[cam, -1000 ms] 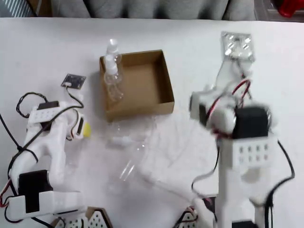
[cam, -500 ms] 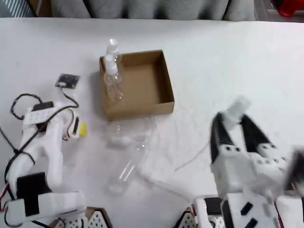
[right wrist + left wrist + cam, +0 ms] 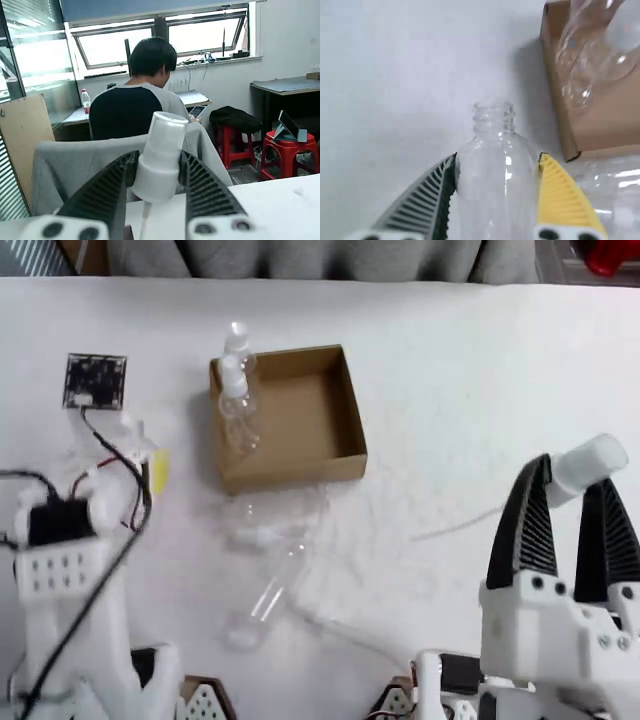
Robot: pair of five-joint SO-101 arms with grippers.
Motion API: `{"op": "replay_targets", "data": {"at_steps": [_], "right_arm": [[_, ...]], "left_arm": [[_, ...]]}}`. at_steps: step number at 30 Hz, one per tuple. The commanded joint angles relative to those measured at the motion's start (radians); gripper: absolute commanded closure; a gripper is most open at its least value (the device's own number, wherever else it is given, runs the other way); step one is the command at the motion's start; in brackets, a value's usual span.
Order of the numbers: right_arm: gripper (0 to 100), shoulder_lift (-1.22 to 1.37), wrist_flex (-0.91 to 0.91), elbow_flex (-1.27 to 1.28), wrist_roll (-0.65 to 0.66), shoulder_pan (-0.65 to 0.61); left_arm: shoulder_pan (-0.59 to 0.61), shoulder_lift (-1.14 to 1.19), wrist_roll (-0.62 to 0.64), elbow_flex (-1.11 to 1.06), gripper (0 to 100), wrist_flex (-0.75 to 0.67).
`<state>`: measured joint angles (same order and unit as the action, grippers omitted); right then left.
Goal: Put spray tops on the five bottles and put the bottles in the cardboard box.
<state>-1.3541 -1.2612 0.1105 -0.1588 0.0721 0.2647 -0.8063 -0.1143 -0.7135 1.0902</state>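
Jaws of the right gripper [image 3: 157, 165] pinch a spray top [image 3: 161, 150], the left gripper's [image 3: 497, 165] clasp an uncapped bottle [image 3: 494, 125] left of the cardboard box [image 3: 310, 410].

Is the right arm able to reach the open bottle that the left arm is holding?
Probably yes. The left gripper holds the bottle with its open neck poking out past the fingers, uncovered. The right gripper, holding a spray top, is up high with nothing standing between them.
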Motion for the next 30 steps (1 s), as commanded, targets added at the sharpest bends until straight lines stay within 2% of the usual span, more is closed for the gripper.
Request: {"op": "replay_targets", "data": {"at_steps": [1, 7, 11, 16, 19, 21, 23, 28, 30], "right_arm": [[98.2, -0.007, 0.021, -0.005, -0.074, 0.015], [98.2, -0.031, 0.022, -0.005, -0.092, 0.013], [98.2, -0.039, 0.022, -0.005, -0.092, 0.008], [98.2, -0.041, 0.111, -0.005, -0.092, 0.008], [98.2, -0.031, 0.205, -0.003, -0.092, 0.008], [98.2, -0.03, 0.271, 0.018, -0.092, 0.008], [98.2, -0.036, 0.375, 0.069, -0.092, 0.008], [98.2, -0.03, 0.691, 0.201, -0.092, 0.008], [98.2, -0.028, 0.809, 0.244, -0.089, -0.035]], "left_arm": [[-0.074, -0.191, 0.1, 0.048, 98, 0.009], [-0.257, -0.361, 0.15, 0.031, 98, 0.009], [-0.423, -0.458, 0.147, -0.071, 98, -0.003], [-0.578, -0.638, 0.146, -0.249, 98, -0.106], [-0.622, -0.779, 0.132, -0.342, 98, -0.135], [-0.633, -0.863, 0.069, -0.382, 98, -0.133], [-0.636, -0.935, 0.025, -0.417, 98, -0.133], [-0.634, -1.024, 0.02, -0.477, 98, -0.146], [-0.634, -1.023, 0.02, -0.494, 98, -0.192]]}}
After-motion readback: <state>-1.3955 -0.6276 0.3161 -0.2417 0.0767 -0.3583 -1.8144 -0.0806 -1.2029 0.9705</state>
